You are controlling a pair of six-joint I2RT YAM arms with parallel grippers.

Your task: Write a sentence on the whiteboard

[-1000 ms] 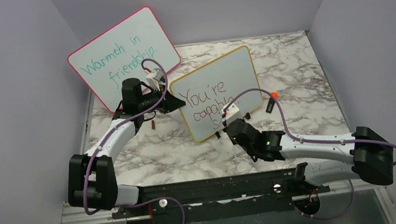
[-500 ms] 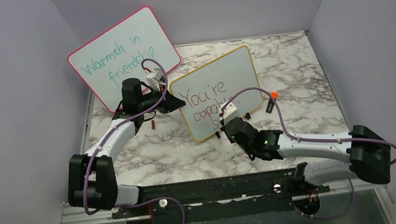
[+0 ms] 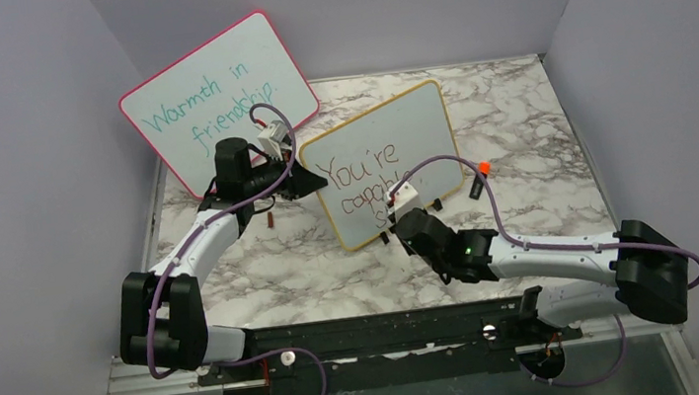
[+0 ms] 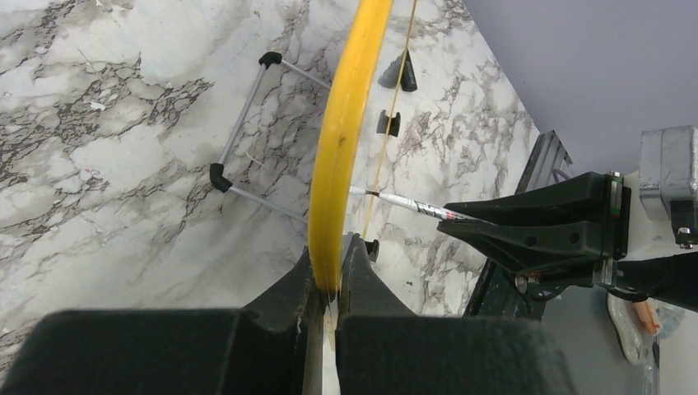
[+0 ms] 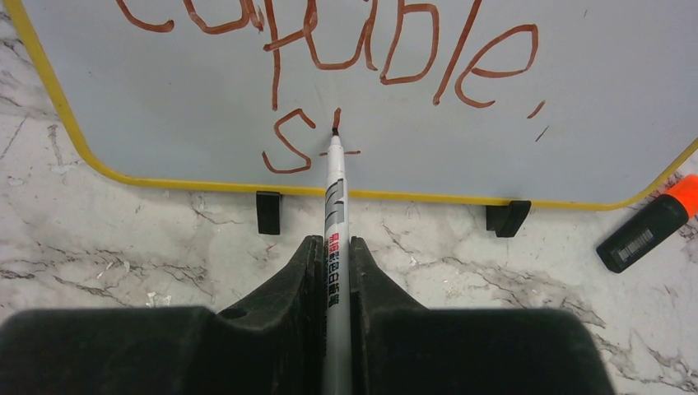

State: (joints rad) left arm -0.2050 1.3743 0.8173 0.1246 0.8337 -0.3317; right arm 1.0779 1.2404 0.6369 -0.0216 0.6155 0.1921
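The yellow-framed whiteboard (image 3: 383,159) stands upright on small black feet. It also shows edge-on in the left wrist view (image 4: 350,123) and face-on in the right wrist view (image 5: 411,49). My left gripper (image 4: 332,267) is shut on its left frame edge. The sentence (image 3: 364,184) is in red-brown; "capable" (image 5: 329,41) and a third line "s" plus a partial "t" (image 5: 309,140) show. My right gripper (image 5: 332,255) is shut on a white marker (image 5: 333,214). Its tip touches the board at the "t".
A pink-framed board (image 3: 214,89) with teal writing leans at the back left. A black marker with an orange cap (image 5: 646,226) lies on the marble table right of the whiteboard. A small red cap (image 3: 271,221) lies by the left arm.
My right gripper and the marker have shifted slightly left along the third line. The left arm and the whiteboard have not moved.
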